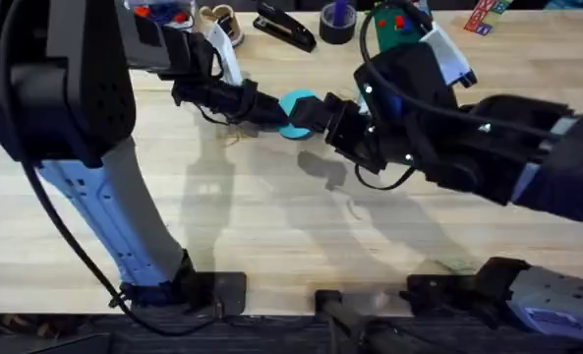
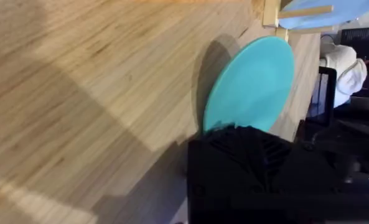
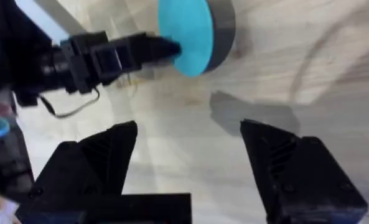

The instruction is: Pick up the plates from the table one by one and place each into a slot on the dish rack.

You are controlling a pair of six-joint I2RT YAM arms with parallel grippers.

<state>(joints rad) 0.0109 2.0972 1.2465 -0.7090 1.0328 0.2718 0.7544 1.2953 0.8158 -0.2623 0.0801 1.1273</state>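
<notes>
Turquoise plate (image 1: 296, 111) held edgewise by left claw (image 1: 271, 110) above bare table (image 1: 271, 236); right claw (image 3: 187, 140) gapes wide.

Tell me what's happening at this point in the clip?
The left gripper holds the turquoise plate by its edge, lifted above the wooden table so that it casts a shadow below. The right gripper hovers close by with its fingers spread wide and nothing between them. Part of the dish rack shows in the left wrist view, beyond the plate, with a light blue plate already in it.
</notes>
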